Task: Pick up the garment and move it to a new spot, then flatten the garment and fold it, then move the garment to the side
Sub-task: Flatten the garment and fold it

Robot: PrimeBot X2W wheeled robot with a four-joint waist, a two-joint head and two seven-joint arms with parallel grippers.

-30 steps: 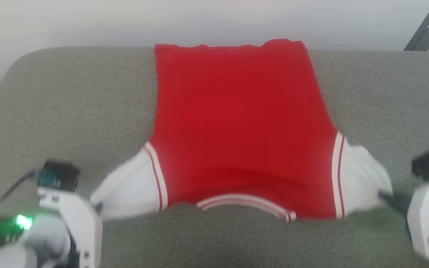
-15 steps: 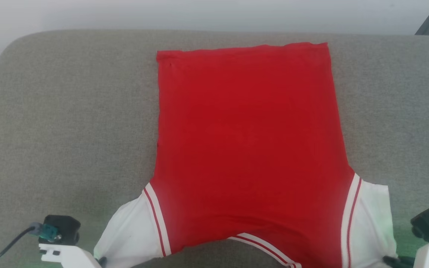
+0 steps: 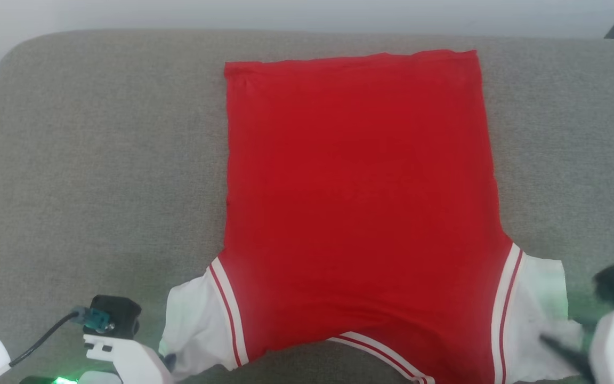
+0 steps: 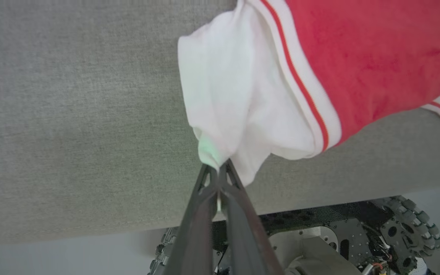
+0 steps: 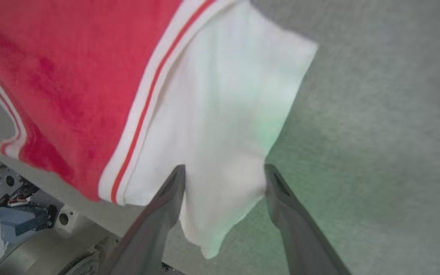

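So the garment (image 3: 360,202) is spread flat, plain red side up, across the middle of the grey cushion (image 3: 99,160), with the hem close to the far edge and the collar right at the near edge. Down by that near edge, the left gripper (image 4: 217,170) has its jaws pinched tight on the tip of the left sleeve (image 4: 224,95). The right gripper (image 5: 224,172) has its jaws wide apart, with the right sleeve (image 5: 227,95) lying loose between the fingers
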